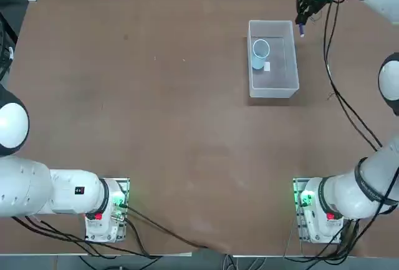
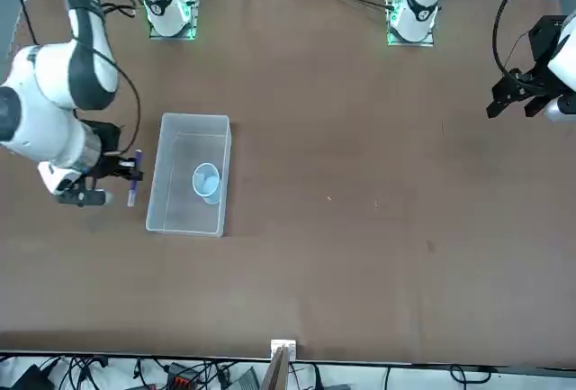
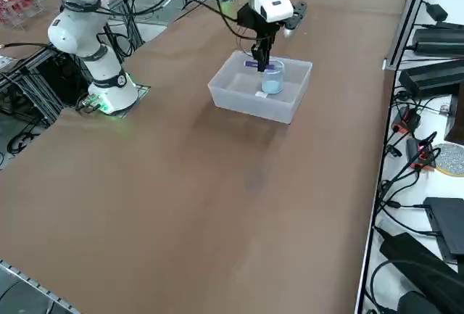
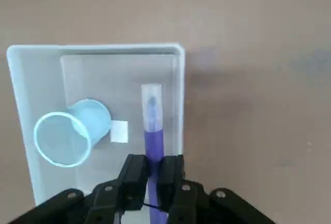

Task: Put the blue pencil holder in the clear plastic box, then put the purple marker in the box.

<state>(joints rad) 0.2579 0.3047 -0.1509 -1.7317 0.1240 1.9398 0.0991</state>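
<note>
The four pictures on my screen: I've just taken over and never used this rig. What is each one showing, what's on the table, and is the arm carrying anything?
They show one moment from four cameras: overhead, across the table facing the robot, raised at the robot's right side, and on the working arm's wrist.

The machine is two white arms fixed to a brown table. Only the right arm works.

On the table sits the clear plastic box. Inside it stands the blue pencil holder, so the first step looks done.

The right pincer is shut on the purple marker, held up off the table. The marker hangs above the box, so it still has to go in.
</note>
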